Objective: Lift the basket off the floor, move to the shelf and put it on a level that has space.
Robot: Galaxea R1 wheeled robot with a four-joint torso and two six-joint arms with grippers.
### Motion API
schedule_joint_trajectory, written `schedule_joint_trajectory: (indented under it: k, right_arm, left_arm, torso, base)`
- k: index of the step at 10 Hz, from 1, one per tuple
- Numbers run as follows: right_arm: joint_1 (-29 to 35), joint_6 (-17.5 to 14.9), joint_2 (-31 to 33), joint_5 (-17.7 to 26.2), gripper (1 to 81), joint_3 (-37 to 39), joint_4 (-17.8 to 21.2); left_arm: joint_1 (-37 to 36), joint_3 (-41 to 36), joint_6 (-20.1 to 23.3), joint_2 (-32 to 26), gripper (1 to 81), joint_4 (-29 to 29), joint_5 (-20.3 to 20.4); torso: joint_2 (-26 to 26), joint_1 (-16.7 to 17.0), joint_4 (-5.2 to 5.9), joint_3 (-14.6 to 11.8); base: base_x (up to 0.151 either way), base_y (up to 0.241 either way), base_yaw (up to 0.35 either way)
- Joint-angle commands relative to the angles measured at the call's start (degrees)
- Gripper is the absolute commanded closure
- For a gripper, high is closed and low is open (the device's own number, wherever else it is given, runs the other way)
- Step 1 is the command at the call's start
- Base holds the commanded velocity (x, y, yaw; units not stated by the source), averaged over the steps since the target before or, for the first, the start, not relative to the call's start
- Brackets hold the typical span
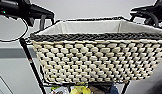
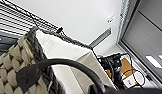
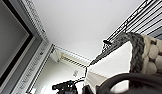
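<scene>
The cream woven basket [image 1: 97, 62], with its dark grey braided rim and white lining, is raised high and close to the camera. My left gripper [image 1: 42, 22] is at its left end and my right gripper [image 1: 145, 18] at its right end. A dark gripper finger [image 2: 54, 65] curves past the left wrist camera, and another gripper finger [image 3: 127, 79] past the right wrist camera. The black wire shelf [image 1: 29, 58] stands directly behind the basket. The basket's base sits level with a wire tier [image 1: 48, 83]; I cannot tell whether it rests on it.
Colourful toys [image 1: 79, 90] lie on the tier beneath the basket. A pale wall [image 1: 12, 70] stands behind the rack. Ceiling [image 3: 84, 27] and wire grid [image 2: 14, 15] show in the wrist views.
</scene>
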State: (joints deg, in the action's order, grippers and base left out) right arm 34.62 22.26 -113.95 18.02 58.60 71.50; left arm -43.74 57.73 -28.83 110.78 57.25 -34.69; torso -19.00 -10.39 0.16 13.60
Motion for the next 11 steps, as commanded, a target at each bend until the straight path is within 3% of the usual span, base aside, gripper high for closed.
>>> schedule_joint_trajectory:
  k: [1, 5, 11]
  right_arm:
    - [9.5, -1.3, -3.6, 0.3, 81.1, 6.1, -0.6]
    - [11.3, -1.3, -7.6, 3.0, 81.1, 12.4, -0.7]
    - [12.0, -1.3, -12.7, 6.9, 81.1, 21.8, -2.0]
  left_arm:
    - [-8.7, 6.0, 0.5, 4.3, 81.1, 0.3, 3.1]
    - [-11.8, 13.3, 0.5, 8.6, 81.1, 0.7, -0.7]
    - [-12.6, 21.1, 0.5, 14.8, 81.1, 0.1, -2.9]
  torso:
    - [0.0, 0.0, 0.00, 0.0]
    - [0.0, 0.0, 0.00, 0.0]
    - [0.0, 0.0, 0.00, 0.0]
  base:
    - [0.000, 0.000, 0.000]
    - [0.000, 0.000, 0.000]
    - [0.000, 0.000, 0.000]
